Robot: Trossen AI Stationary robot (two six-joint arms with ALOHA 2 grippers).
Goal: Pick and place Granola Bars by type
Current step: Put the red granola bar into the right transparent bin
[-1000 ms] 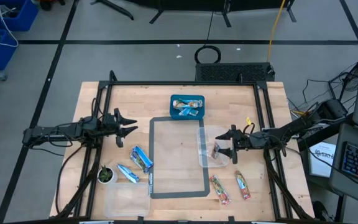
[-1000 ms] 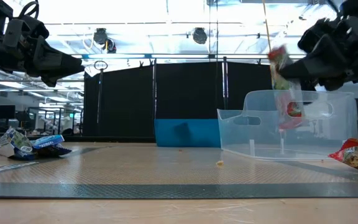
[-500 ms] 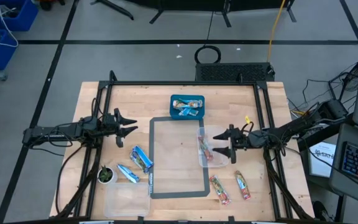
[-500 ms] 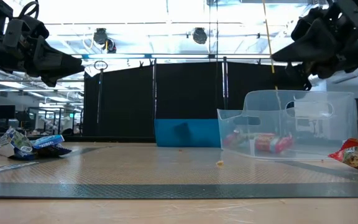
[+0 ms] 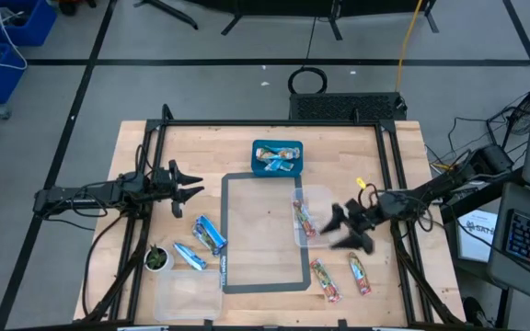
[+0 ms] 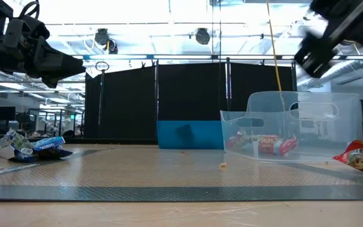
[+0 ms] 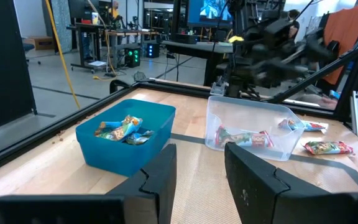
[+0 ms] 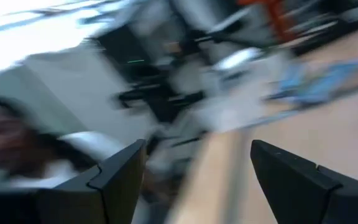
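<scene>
Red-patterned wrapped bar [image 6: 266, 144] lying flat inside clear bin [image 6: 351, 135] on right half of counter [image 5: 265, 138]. Two more red-patterned bars [image 5: 339, 276] on bare counter near its front edge, just beside the bin. Blue-and-white bars [image 5: 201, 241] lying loose left of the grey-framed mat [image 5: 224, 239]; several wrapped bars heaped in blue tray [image 5: 278, 158]. Right pincer [image 5: 346, 228] above the clear bin's front corner, fingers apart, holding nothing. Left pincer [image 5: 180, 182] hovering over left counter side, fingers spread, holding nothing.
</scene>
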